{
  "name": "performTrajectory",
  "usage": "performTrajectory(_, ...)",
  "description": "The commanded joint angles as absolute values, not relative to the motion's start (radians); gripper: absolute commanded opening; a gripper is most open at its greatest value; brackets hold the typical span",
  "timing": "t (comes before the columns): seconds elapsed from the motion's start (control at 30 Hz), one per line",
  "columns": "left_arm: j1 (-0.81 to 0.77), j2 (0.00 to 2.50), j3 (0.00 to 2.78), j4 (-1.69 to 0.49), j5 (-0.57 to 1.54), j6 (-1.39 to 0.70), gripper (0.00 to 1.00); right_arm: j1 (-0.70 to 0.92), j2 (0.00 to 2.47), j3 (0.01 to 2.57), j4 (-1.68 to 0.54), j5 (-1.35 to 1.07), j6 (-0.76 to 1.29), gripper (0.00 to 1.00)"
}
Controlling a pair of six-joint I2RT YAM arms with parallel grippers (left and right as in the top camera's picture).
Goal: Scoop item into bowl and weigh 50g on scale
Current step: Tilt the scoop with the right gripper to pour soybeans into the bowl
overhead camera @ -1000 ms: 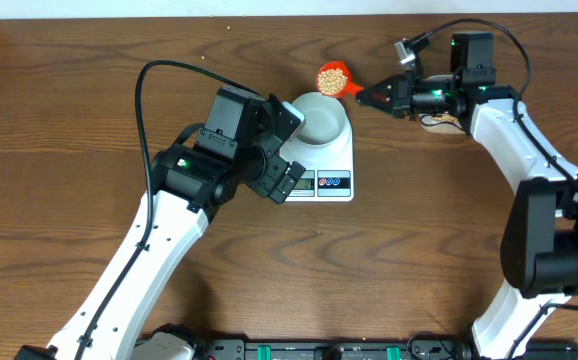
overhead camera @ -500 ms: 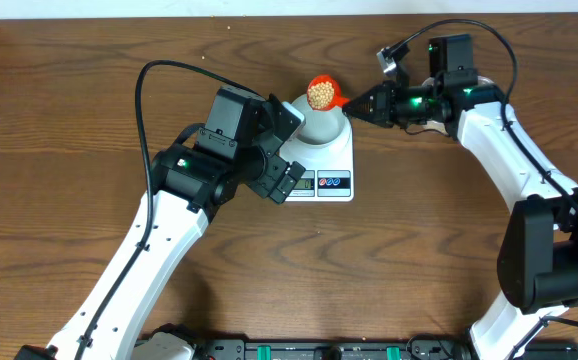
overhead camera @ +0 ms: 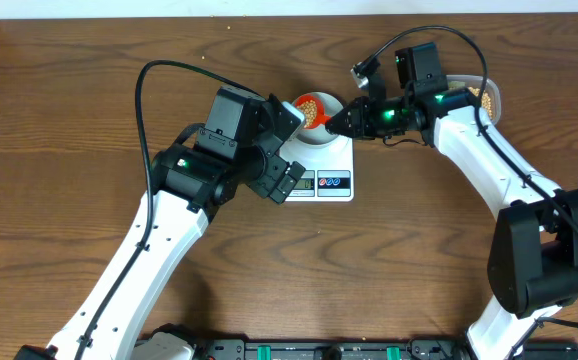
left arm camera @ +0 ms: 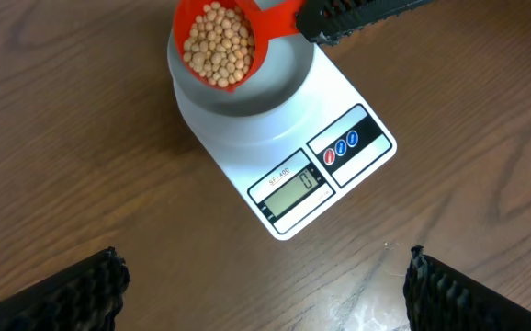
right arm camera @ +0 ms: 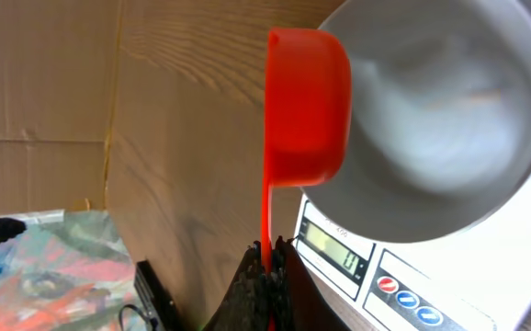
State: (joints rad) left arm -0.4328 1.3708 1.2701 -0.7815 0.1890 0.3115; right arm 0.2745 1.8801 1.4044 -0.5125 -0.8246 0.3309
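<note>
So the right gripper [overhead camera: 337, 122] is clamped tight on the thin handle of an orange-red plastic scoop [right arm camera: 307, 101], fingers closed with just the handle between them. The scoop sits roughly level and is heaped with small round tan-yellow beans [left arm camera: 218, 46]. It's held up over the small round pale blue-white bowl [left arm camera: 247, 115], above the side of the bowl away from the display. I can't tell whether it touches the rim. The bowl sits on the flat white digital kitchen scale [left arm camera: 334, 97], which is on the brown wooden table [overhead camera: 69, 120]. The scale's small grey display [left arm camera: 293, 184] reads what looks like 0, with the three round buttons [left arm camera: 344, 144] just beside it. The left gripper [left arm camera: 264, 267] hangs over the table at the left side of the scale. Its black fingers [left arm camera: 63, 294] are spread wide and it has hold of nothing. Behind the right arm there's a container [overhead camera: 484, 97] with more beans, mostly hidden.
</note>
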Motion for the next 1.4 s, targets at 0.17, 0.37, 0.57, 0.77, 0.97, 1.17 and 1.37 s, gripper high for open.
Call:
performTrajectory(0.17,-0.429,1.373,1.274,-0.781,0.201,0.310,0.98,0.273,1.849,1.414,-0.514,-0.783,0.305,0.01)
performTrajectory(0.37,-0.429,1.373,1.274,-0.781,0.201,0.310,0.98,0.270,1.849,1.414,-0.521,-0.756,0.274,0.01)
performTrajectory(0.57,-0.429,1.373,1.274,-0.781,0.201,0.310,0.98,0.270,1.844,1.433,-0.574,-0.688,0.235,0.01)
performTrajectory(0.77,-0.429,1.373,1.274,-0.781,0.201,0.310,0.98,0.281,1.841,1.510,-0.678,-0.617,0.115,0.01)
performTrajectory(0.97,-0.429,1.373,1.274,-0.781,0.201,0.310,0.98,0.322,1.841,1.560,-0.727,-0.508,0.061,0.01)
performTrajectory(1.17,-0.429,1.373,1.274,-0.781,0.201,0.310,0.98,0.363,1.841,1.563,-0.726,-0.433,0.041,0.01)
performTrajectory(1.37,-0.429,1.373,1.274,-0.781,0.201,0.310,0.98,0.399,1.841,1.563,-0.722,-0.331,0.018,0.01)
